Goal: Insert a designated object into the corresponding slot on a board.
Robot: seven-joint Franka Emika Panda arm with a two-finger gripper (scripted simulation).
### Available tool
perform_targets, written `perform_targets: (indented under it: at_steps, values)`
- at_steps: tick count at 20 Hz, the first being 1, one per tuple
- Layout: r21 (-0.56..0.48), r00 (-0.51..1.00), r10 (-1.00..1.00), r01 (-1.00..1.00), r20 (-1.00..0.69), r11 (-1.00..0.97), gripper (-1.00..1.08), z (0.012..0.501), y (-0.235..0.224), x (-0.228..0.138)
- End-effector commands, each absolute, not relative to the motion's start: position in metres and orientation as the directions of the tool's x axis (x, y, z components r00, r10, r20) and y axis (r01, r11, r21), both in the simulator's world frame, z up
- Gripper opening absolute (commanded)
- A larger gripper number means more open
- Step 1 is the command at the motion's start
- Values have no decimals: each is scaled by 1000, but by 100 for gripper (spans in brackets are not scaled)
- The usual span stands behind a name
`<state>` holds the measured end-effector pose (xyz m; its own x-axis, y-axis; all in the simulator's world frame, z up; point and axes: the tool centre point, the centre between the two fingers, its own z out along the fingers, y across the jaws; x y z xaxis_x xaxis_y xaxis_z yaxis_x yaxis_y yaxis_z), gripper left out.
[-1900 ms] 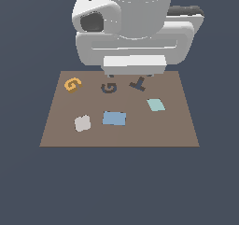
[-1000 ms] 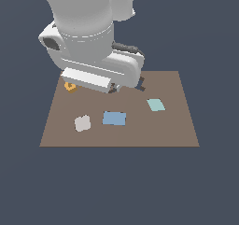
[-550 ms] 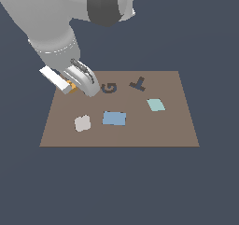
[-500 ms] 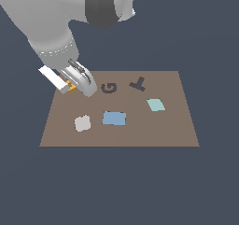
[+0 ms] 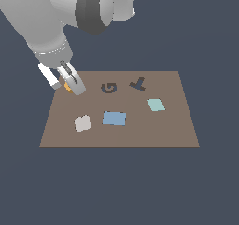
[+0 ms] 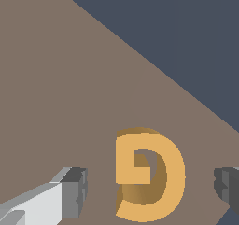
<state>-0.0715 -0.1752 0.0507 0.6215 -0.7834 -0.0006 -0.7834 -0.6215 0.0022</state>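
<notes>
The orange-yellow G-shaped block (image 6: 148, 172) lies flat on the brown board (image 6: 56, 88) near one of its edges. My gripper (image 6: 151, 184) is open around it, one finger (image 6: 70, 191) on one side and the other finger (image 6: 228, 182) on the opposite side, neither touching the block. In the exterior view the gripper (image 5: 71, 85) reaches down at the board's (image 5: 140, 130) far corner on the exterior view's left, and only a sliver of the orange block (image 5: 67, 87) shows behind a finger. The dark G-shaped slot (image 5: 108, 87) lies to the exterior view's right of the gripper.
A dark T-shaped recess (image 5: 138, 83) sits beyond the G slot. A grey square tile (image 5: 82, 123), a blue rectangle (image 5: 114, 118) and a pale teal tile (image 5: 156, 104) lie on the board. The arm's bulk hangs over the far left corner.
The arm has swung from over the board's back middle to the far left corner. The gripper has come down around the orange G block.
</notes>
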Motion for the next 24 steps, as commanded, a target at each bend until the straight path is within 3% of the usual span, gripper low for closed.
perform_targets:
  at_steps: [1,11,12,24]
  values:
    - [2,622,-783,-783,0,-622,100,51,-175,-71]
    - [0,616,-788,-788,0,-616,100,30,-175,-73]
    - [0,616,-788,-788,0,-616,-100,30,-175,-73]
    - [-1,617,-787,-787,0,-617,-100,30,-175,-72]
